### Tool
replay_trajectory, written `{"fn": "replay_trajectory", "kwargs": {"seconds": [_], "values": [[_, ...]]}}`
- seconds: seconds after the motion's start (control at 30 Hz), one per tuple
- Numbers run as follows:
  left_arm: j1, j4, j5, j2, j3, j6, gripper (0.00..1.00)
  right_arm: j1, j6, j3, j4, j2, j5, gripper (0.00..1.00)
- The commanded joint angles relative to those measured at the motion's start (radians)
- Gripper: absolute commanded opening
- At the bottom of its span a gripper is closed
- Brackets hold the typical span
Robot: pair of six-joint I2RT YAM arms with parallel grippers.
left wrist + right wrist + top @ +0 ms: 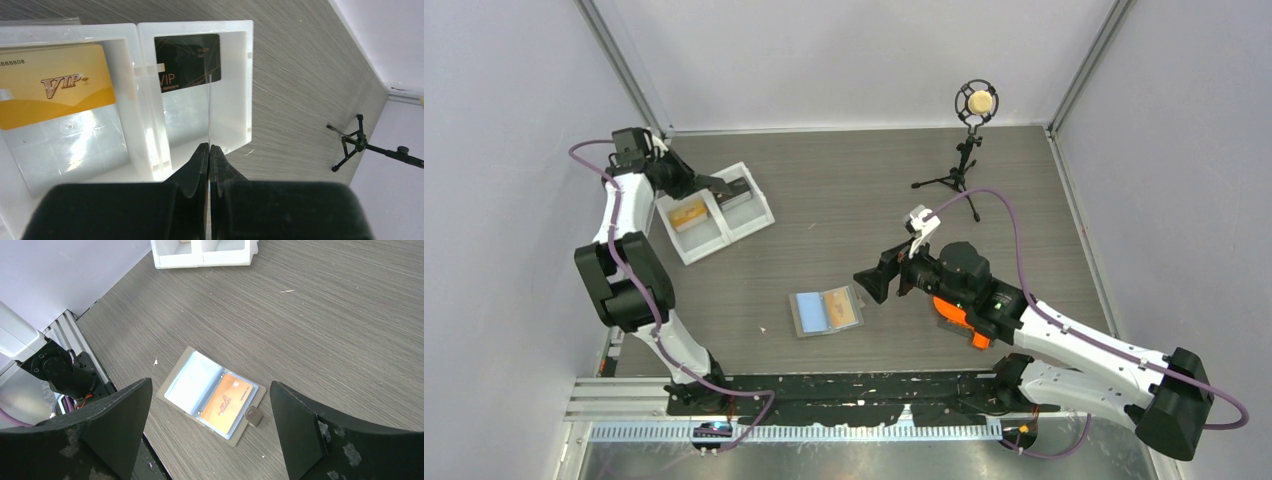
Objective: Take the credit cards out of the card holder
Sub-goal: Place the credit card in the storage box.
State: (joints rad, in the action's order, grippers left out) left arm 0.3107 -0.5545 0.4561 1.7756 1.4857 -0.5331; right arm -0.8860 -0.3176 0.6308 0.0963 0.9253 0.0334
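The grey card holder (827, 312) lies open on the table, a light blue panel on its left half. An orange credit card (844, 308) sits in its right sleeve (229, 401). My right gripper (876, 272) hovers above and just right of the card holder (190, 360), jaws open wide (210, 384) and empty. My left gripper (724, 188) is over the white tray, shut (209, 146) on a thin card (210, 110) seen edge-on. A gold-orange card (55, 85) lies in the tray's left compartment and a black card (187, 60) in the right.
The white two-compartment tray (694, 255) stands at the back left (145, 30). A small microphone tripod (964, 160) stands at the back right (360, 145). A black rail (844, 390) runs along the near table edge.
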Motion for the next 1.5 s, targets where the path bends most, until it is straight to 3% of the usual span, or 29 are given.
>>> {"fn": "replay_trajectory", "kwargs": {"seconds": [0.0, 0.9, 1.47], "values": [[0.005, -0.001, -0.010, 0.041, 0.067, 0.013, 0.00, 0.002, 0.004, 0.055, 0.047, 0.034, -0.006, 0.95], [-0.008, 0.015, -0.028, 0.225, 0.176, -0.002, 0.08, 0.004, 0.024, 0.087, 0.029, 0.064, -0.023, 0.95], [-0.032, 0.012, -0.048, 0.266, 0.226, -0.012, 0.24, 0.005, 0.039, 0.083, 0.028, 0.052, -0.030, 0.95]]}}
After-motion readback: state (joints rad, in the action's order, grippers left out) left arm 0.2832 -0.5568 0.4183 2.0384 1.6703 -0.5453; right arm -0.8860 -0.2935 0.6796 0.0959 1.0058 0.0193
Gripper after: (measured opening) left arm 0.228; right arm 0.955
